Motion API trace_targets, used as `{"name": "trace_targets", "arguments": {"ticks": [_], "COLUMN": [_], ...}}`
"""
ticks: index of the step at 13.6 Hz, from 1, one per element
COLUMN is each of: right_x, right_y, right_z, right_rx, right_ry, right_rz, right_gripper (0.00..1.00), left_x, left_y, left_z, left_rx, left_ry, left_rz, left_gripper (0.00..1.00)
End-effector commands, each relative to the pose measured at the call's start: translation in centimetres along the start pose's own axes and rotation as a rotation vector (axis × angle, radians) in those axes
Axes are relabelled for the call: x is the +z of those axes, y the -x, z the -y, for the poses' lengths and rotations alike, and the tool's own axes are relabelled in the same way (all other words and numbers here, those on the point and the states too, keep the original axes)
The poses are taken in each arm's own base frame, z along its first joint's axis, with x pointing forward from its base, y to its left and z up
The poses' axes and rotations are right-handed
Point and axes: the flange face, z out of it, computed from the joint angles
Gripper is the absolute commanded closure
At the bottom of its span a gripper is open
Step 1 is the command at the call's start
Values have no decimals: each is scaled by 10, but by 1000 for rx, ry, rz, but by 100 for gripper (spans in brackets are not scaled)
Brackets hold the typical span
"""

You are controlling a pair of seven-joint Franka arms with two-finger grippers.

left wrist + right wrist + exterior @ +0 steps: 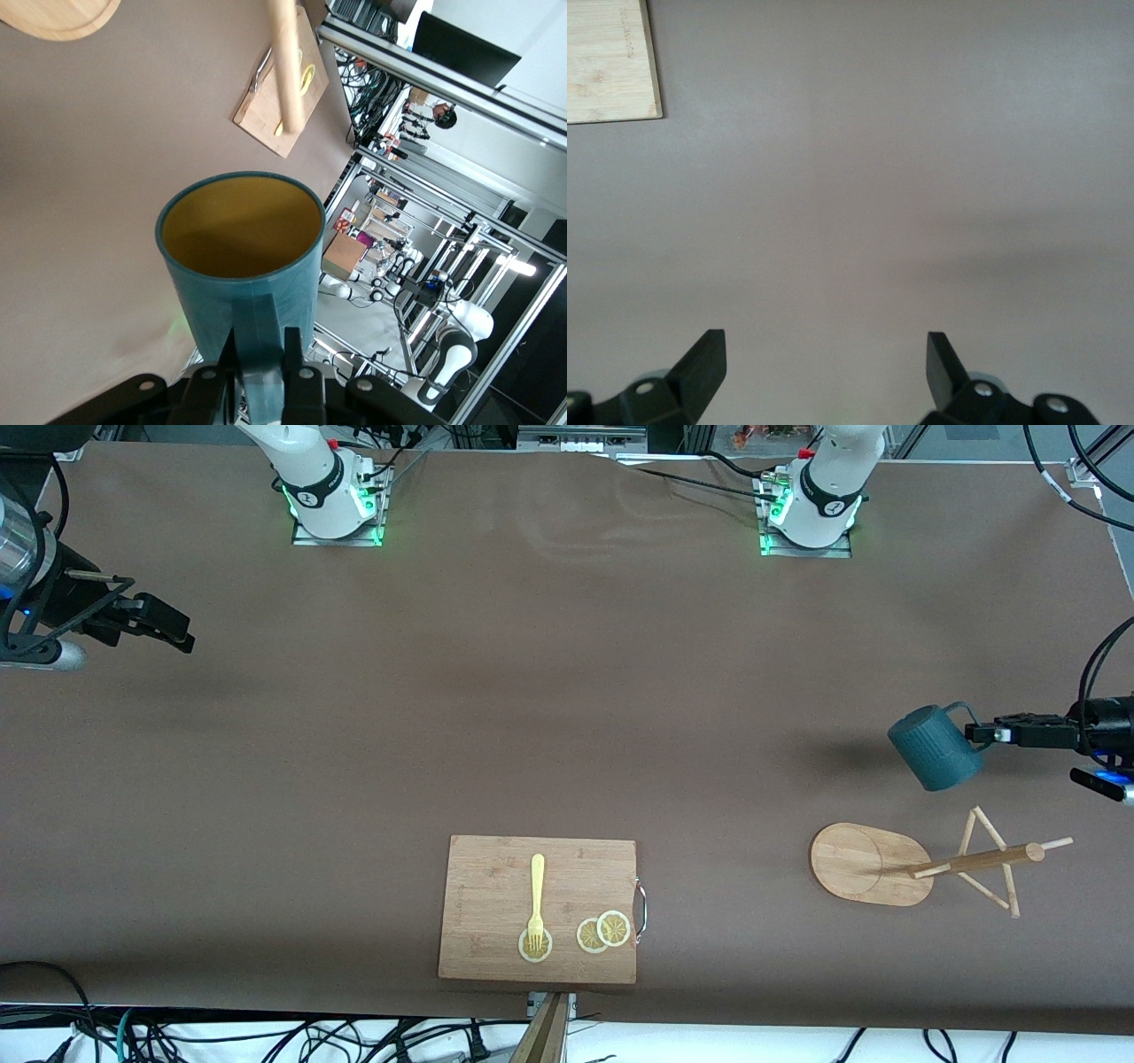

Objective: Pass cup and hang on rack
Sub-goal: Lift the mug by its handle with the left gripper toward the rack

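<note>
The left gripper (979,733) is closed on the thin handle of the cup (932,747), holding it in the air over the table (567,691) near the edge at the left arm's end. The cup hangs tilted, its ribbed teal side showing in the front view. In the left wrist view the cup (244,257) opens toward the camera, its yellowish inside in full sight, with the two fingers (292,354) pressed on either side of the handle.

The rack (921,864) stands on the table close to that same end, nearer the front camera than the spot the cup is over. Its oval base sits flat, and the post and thin pegs lean in the view toward the table's end edge. Nothing lies between cup and rack.

A bamboo cutting board (539,909) lies by the middle of the front edge, well apart from the rack. On it rest a yellow fork (536,899) and lemon slices (603,932), the fork's tines on one slice.

The right gripper (164,624) waits over the table at the right arm's end, its fingers (700,363) spread wide and empty.
</note>
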Motion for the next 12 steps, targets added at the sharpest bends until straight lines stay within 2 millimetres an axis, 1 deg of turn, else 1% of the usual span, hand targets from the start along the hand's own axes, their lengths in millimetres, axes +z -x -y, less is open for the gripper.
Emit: {"name": "trace_targets", "arguments": {"ticks": [1, 3, 5, 6, 8, 10, 12], "right_x": [-4, -4, -4, -4, -4, -4, -4], "right_y": [-1, -1, -1, -1, -1, -1, -1], "right_z": [-3, -3, -3, -3, -3, -3, -3], "right_rx": [-5, -5, -5, -5, -5, -5, -5], "right_ry": [11, 11, 11, 11, 11, 11, 11], "right_rz": [-3, -3, -1, -3, -3, -3, -3], "right_gripper": [0, 0, 0, 0, 0, 0, 0], "left_x": [-3, -5, 0, -1, -8, -15, -20], "left_y": [-7, -15, -25, -27, -38, -49, -53], "left_z": [-14, -14, -22, -21, -16, -4, -4], "left_rx": [4, 13, 35, 39, 44, 42, 47], "left_ry": [27, 67, 60, 61, 65, 90, 104], "left_rz": [20, 13, 11, 8, -7, -14, -24], "left_gripper": [100, 100, 100, 100, 100, 100, 100]}}
